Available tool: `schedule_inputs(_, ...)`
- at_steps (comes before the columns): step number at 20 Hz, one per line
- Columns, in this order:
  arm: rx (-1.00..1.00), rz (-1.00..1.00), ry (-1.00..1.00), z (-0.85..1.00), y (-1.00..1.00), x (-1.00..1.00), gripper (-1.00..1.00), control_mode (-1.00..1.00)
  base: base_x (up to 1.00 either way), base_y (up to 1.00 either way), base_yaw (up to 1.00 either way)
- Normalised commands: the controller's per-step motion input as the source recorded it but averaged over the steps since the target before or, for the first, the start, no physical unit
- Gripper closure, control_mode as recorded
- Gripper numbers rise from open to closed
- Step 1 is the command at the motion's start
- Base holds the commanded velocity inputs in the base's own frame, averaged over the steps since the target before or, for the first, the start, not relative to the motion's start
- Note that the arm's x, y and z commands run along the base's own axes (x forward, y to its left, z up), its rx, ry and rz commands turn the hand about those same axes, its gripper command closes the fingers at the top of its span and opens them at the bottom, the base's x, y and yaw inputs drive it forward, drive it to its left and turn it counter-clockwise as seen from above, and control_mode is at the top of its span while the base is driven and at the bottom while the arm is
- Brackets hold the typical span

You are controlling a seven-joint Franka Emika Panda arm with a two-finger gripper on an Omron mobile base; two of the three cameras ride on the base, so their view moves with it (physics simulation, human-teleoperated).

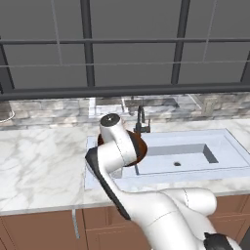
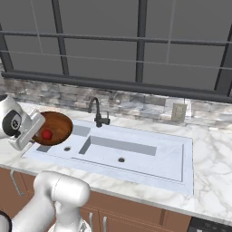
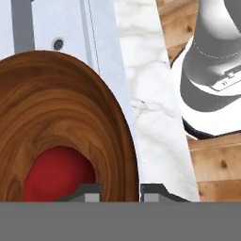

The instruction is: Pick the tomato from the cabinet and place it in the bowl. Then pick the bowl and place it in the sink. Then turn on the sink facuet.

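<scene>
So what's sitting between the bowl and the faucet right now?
Nothing stands between them. In the right base view the bowl, held with the tomato inside, and the faucet are separated just by bare pale sink surface.

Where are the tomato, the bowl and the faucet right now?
tomato [image 2: 46, 134]: right base view, on its red top, inside the bowl.
bowl [image 2: 59, 124]: right base view, on its inner wooden wall.
faucet [image 2: 96, 110]: right base view, on the dark upright stem below the spout.
</scene>
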Motion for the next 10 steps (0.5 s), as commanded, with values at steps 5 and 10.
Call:
schedule_inputs(5,0.00,0.00,0.07,-0.31,0.01,0.39,1.00,-1.00,0.00,0.00,0.00)
schedule_inputs(10,0.00,0.00,0.00,-0.28,0.00,0.32,1.00,-1.00,0.00,0.00,0.00)
